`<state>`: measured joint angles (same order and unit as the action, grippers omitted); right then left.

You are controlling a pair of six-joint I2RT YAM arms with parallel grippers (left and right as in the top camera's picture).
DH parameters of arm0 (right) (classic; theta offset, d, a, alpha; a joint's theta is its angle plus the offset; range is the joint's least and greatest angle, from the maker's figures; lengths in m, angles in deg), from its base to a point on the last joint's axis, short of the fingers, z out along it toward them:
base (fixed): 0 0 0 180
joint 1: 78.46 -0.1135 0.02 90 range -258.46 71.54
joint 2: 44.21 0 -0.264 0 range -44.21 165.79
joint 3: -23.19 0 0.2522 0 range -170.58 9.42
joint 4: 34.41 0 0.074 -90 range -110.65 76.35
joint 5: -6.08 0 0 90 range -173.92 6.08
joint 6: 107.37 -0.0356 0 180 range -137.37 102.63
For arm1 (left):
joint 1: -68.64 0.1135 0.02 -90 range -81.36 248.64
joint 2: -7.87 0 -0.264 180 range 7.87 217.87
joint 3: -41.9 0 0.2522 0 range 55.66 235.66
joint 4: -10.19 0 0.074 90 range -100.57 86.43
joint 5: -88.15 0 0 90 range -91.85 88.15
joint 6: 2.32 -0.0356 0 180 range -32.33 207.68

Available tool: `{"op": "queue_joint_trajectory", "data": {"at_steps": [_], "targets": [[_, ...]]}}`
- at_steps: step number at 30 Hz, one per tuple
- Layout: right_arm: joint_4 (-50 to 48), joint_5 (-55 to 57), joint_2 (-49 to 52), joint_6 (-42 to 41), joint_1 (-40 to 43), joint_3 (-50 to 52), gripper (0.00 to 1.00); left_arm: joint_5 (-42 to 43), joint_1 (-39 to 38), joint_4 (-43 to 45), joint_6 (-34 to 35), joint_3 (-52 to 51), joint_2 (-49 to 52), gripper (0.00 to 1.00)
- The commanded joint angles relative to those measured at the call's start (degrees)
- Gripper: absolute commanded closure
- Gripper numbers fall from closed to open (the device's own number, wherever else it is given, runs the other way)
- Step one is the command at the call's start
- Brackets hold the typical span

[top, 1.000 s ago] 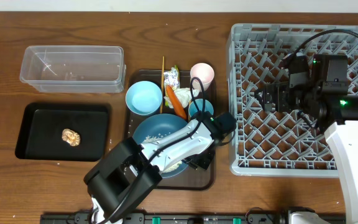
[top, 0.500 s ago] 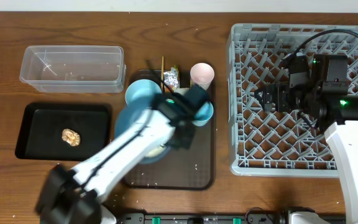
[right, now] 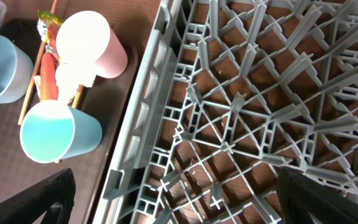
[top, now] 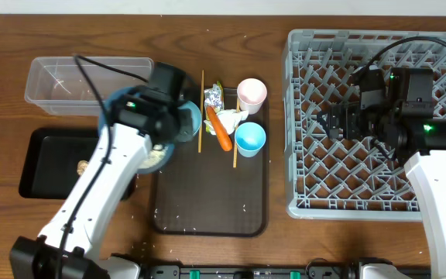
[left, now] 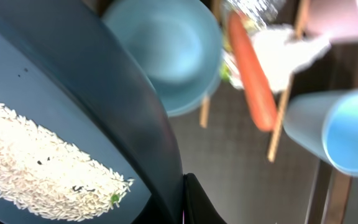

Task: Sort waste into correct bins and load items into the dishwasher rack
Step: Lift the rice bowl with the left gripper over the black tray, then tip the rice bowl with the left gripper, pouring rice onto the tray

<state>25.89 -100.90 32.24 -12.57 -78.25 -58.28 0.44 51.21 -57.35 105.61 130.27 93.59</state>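
Observation:
My left gripper point(top: 173, 133) is shut on the rim of the large blue bowl point(top: 169, 145) and holds it tilted over the brown tray's left edge, next to the black tray point(top: 37, 167). White rice point(left: 42, 165) lies inside the bowl. The small light-blue bowl point(left: 166, 56), carrot point(top: 220, 129), wrapper point(top: 213, 97), tissue point(top: 235, 116), chopsticks point(top: 202, 108), pink cup point(top: 252, 91) and light-blue cup point(top: 250, 138) sit on the brown tray. A brownish scrap point(top: 81, 166) lies in the black tray. My right gripper point(right: 191, 205) is open and empty over the grey rack point(top: 300, 116).
The clear tub point(top: 91, 84) stands at the back left, behind the black tray. The dark brown serving tray point(top: 207, 201) is bare on its front part. The rack fills the right side of the table.
My left arm has swung left and back, carrying the large blue bowl from the brown tray's front to its left edge. The right arm has not moved.

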Motion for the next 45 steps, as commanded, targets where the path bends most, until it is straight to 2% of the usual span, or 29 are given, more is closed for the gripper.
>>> {"op": "queue_joint_trajectory", "data": {"at_steps": [1,8,18,30,35,45], "targets": [[-0.2,-0.4,0.1,-0.4,0.5,-1.0,0.03,2.6,5.4,1.7,-3.5,1.2,-0.8,0.94],[-0.5,-0.4,0.1,-0.4,0.5,-1.0,0.03,16.9,18.9,6.2,-8.7,1.2,-0.8,0.94],[-0.5,-0.4,0.1,-0.4,0.5,-1.0,0.04,37.4,34.8,6.0,-19.3,1.1,-0.8,0.94],[-0.7,-0.4,0.1,-0.4,0.5,-1.0,0.04,57.1,49.1,-3.1,-32.8,1.0,-0.8,0.94],[-0.7,-0.4,0.1,-0.4,0.5,-1.0,0.04,62.0,55.4,-7.2,-38.8,0.9,-0.8,0.94],[-0.7,-0.5,0.1,-0.4,0.5,-1.0,0.04,66.6,61.1,-7.3,-43.8,-1.7,-0.7,0.94]]}}
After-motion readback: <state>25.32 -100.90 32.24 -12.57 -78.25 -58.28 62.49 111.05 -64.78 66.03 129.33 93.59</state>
